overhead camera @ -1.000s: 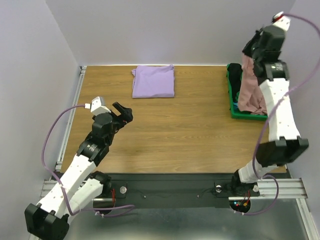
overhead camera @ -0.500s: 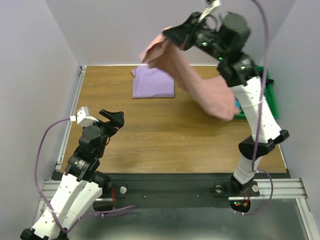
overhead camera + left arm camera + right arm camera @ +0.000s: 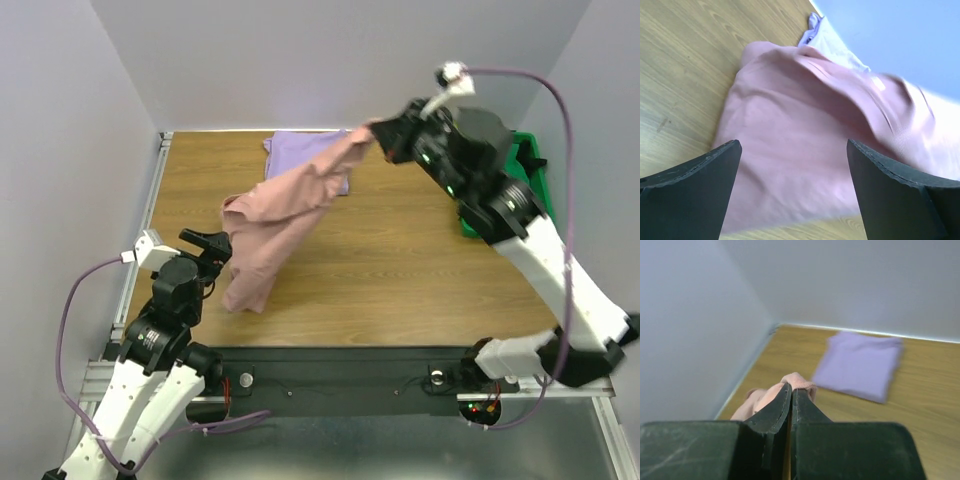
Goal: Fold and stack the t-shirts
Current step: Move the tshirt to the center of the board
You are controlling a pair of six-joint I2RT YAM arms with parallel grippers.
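The dusty-pink t-shirt (image 3: 285, 215) hangs in a long drape from my right gripper (image 3: 378, 138), which is shut on one bunched edge of it (image 3: 799, 380). Its lower end swings in the air close to my left gripper (image 3: 212, 243). That gripper is open, its fingers (image 3: 705, 172) spread wide, with the pink cloth (image 3: 805, 145) hanging just beyond them and untouched. The lavender t-shirt (image 3: 300, 148) lies folded at the back of the table, partly covered by the pink one in the top view. It also shows beyond the right gripper (image 3: 791, 388) as a folded lavender t-shirt (image 3: 860, 365).
A green bin (image 3: 523, 165) stands at the table's right edge, mostly hidden behind my right arm. A metal rail (image 3: 150, 215) runs along the left edge. Walls close the table in on the left, back and right.
My right arm has swung left from the green bin, carrying the pink t-shirt over the table. The shirt's lower end has swung near the left gripper. The left arm has drawn back.
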